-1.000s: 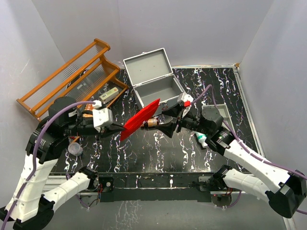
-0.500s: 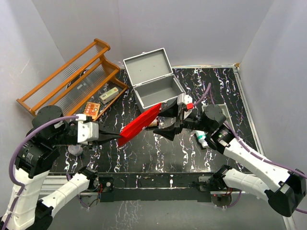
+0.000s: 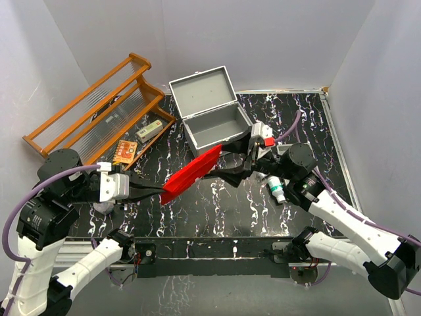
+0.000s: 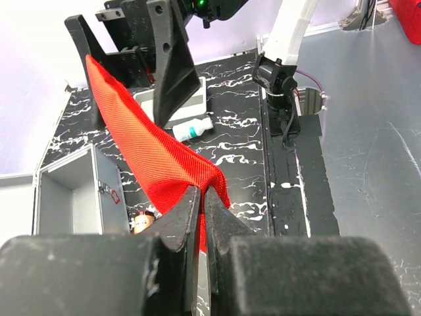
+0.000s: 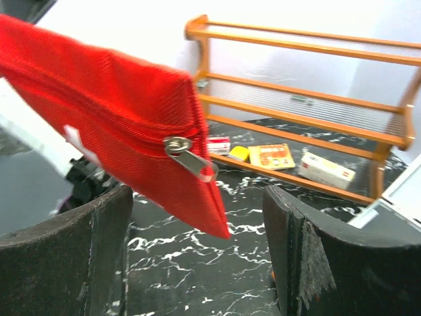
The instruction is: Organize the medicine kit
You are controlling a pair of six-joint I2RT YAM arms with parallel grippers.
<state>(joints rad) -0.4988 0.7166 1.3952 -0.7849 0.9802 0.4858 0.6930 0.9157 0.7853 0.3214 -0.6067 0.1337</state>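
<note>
The medicine kit (image 3: 212, 125), a grey metal box, stands with its lid up at the back centre; its inside also shows in the left wrist view (image 4: 66, 197). A red fabric pouch (image 3: 193, 172) hangs in the air in front of it. My left gripper (image 4: 200, 196) is shut on the pouch's near-left end (image 3: 164, 191). The pouch (image 4: 141, 141) stretches away toward my right gripper (image 3: 227, 170). That gripper (image 5: 197, 243) stands open, its fingers either side of the pouch's far corner (image 5: 112, 112) without touching it. The zipper pull (image 5: 192, 160) hangs between them.
A wooden rack (image 3: 99, 108) lies at the back left, with a small white box (image 3: 150, 128) and an orange packet (image 3: 123, 151) by it. A white bottle with a green band (image 3: 276, 187) lies under the right arm. A brown bottle (image 4: 141, 220) sits by the kit.
My left arm has risen a little, lifting its end of the pouch. The right gripper has risen slightly and stays open at the pouch's end.
</note>
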